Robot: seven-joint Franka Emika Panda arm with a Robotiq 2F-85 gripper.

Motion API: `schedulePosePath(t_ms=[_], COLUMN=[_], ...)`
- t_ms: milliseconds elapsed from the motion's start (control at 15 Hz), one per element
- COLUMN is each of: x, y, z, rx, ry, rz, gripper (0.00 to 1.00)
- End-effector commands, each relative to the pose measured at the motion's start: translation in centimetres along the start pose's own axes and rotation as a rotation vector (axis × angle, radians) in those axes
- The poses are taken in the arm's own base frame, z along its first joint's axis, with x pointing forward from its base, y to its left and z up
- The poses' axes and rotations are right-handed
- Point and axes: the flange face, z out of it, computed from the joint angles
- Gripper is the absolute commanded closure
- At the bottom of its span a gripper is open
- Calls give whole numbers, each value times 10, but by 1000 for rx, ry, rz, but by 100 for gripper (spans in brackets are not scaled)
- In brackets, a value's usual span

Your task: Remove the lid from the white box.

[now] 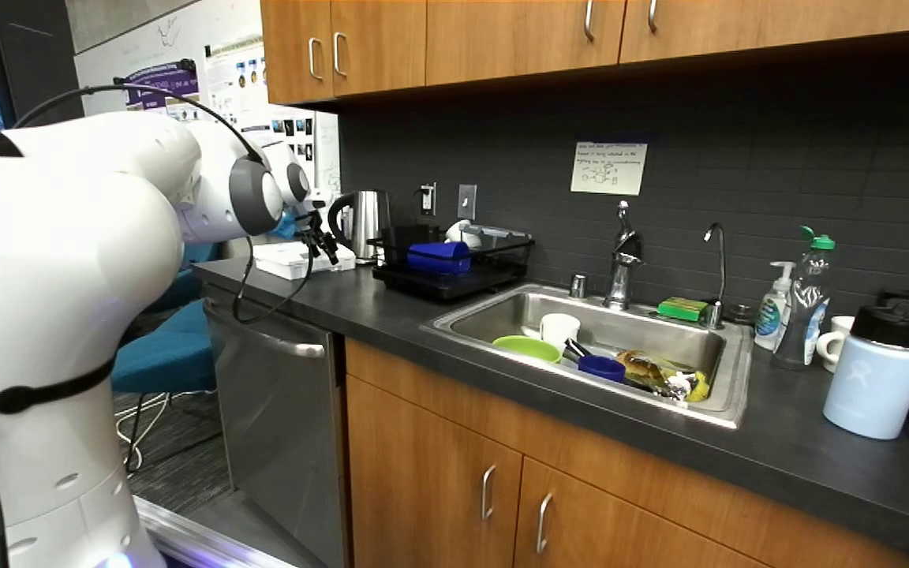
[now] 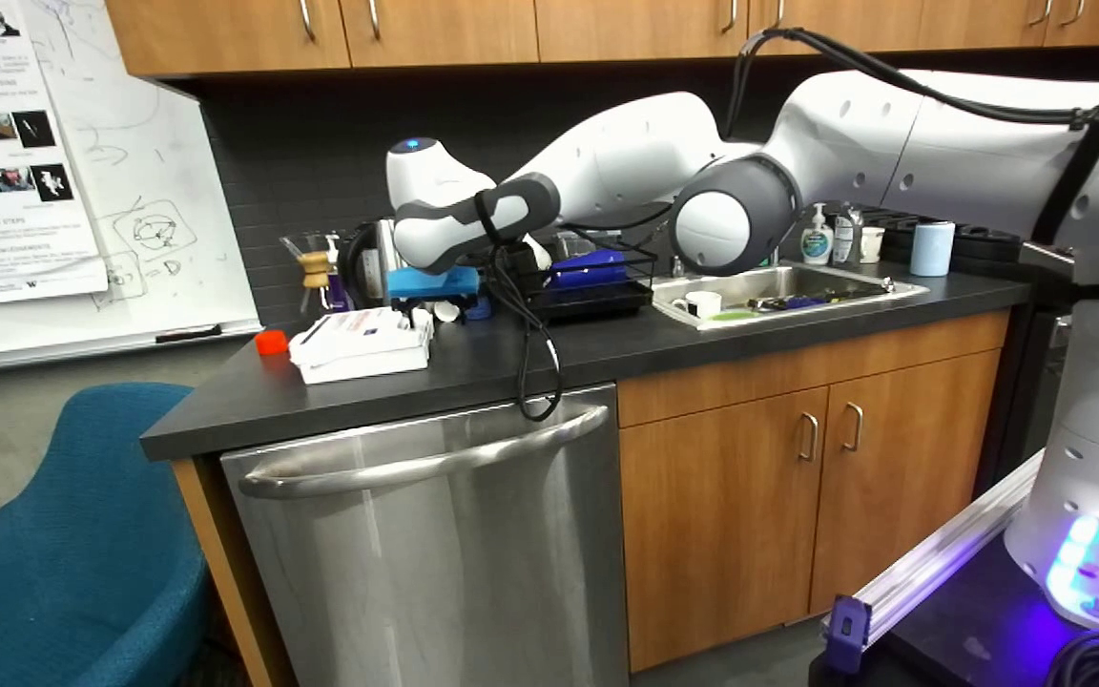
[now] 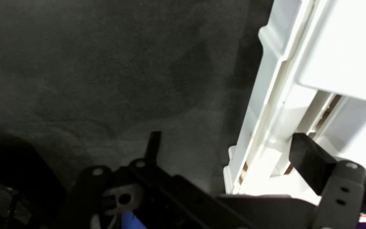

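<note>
White lid (image 2: pixel 359 329) appears to lie on the white box (image 2: pixel 368 364), just beside and below the gripper (image 3: pixel 227 136), whose jaws stand wide apart, grasping nothing. Removal looks undone: gripping, lifting and setting aside remain.

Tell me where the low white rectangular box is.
In an exterior view, the low white rectangular box sits at picture left on the dark countertop, just right of the round red cap.
</note>
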Motion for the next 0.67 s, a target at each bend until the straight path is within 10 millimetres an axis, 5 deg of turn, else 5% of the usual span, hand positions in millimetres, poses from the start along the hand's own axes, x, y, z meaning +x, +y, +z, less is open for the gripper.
schedulePosePath(t_ms=[0,600], x=[2,-7], y=[2,-8], z=[0,-4], rx=[26,54], ry=[-35,-58], rz=[1,-26], gripper=[0,0])
